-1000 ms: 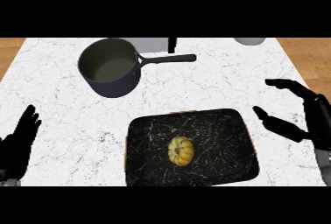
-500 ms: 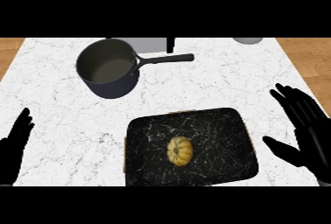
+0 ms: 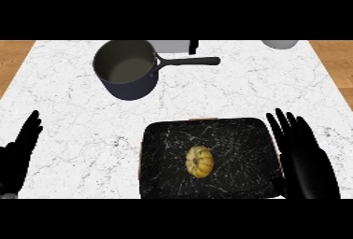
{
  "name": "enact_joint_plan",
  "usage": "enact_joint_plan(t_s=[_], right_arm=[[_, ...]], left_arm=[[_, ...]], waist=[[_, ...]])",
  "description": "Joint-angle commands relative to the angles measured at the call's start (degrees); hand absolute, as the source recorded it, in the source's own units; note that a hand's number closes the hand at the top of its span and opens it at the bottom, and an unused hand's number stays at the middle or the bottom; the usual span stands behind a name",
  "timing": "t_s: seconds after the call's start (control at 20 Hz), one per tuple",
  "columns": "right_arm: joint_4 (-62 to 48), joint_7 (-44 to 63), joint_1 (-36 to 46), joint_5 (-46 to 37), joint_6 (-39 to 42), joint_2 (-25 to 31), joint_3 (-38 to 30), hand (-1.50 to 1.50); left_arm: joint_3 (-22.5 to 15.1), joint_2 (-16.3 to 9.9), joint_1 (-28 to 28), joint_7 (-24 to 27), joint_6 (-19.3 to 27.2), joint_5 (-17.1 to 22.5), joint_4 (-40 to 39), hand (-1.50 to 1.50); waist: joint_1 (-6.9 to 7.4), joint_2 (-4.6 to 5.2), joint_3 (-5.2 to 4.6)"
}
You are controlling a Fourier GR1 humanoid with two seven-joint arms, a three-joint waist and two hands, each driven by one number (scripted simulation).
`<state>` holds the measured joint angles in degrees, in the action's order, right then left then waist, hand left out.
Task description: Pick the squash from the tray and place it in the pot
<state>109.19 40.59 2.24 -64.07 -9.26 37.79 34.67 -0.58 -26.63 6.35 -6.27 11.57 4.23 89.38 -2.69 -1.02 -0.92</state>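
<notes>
We see our right hand (image 3: 303,158) at the lower right, flat, its fingers straight, close together and pointing away from us. Our left hand (image 3: 19,151) rests at the lower left edge, fingers straight and pointing up, holding nothing.

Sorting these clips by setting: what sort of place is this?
Most likely a kitchen counter: a white marble top carries a dark pot and a black tray holding a yellow squash.

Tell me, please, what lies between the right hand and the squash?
Only the tray's dark floor; in the head view nothing else sits between the right hand and squash.
</notes>
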Motion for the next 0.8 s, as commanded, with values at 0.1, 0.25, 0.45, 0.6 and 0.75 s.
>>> enact_joint_plan(t_s=[0.1, 0.25, 0.45, 0.6, 0.75], right_arm=[[-2.12, 17.59, 1.83, -6.25, 20.65, -8.51, 6.52, -1.50], [-3.88, 26.27, 2.84, -6.62, 30.18, -16.92, 9.61, -1.50], [-9.74, 33.71, 6.01, -8.66, 38.00, -29.77, 10.81, -1.50], [-12.92, 37.03, 6.36, -10.82, 41.70, -37.11, 11.61, -1.50], [-16.99, 37.57, 8.37, -9.85, 42.74, -37.42, 10.10, -1.50]], left_arm=[[-1.17, 0.00, -2.04, 0.09, -1.40, 0.04, 0.77, 0.00], [-0.59, -0.48, -3.27, -0.43, -1.93, 0.41, -0.32, 0.00], [-2.06, 0.86, -3.99, -0.84, -1.23, -0.61, -0.26, 0.00], [-1.57, 0.57, -3.39, 0.00, -2.30, 0.14, -0.44, 0.00], [-1.20, 1.02, -5.22, 1.78, -1.26, -1.26, -3.52, 0.00]], waist=[[2.82, 1.04, 0.04], [3.43, 1.28, 0.23], [4.19, 1.39, 0.46], [4.03, 1.14, 0.55], [3.57, 1.54, 0.56]])
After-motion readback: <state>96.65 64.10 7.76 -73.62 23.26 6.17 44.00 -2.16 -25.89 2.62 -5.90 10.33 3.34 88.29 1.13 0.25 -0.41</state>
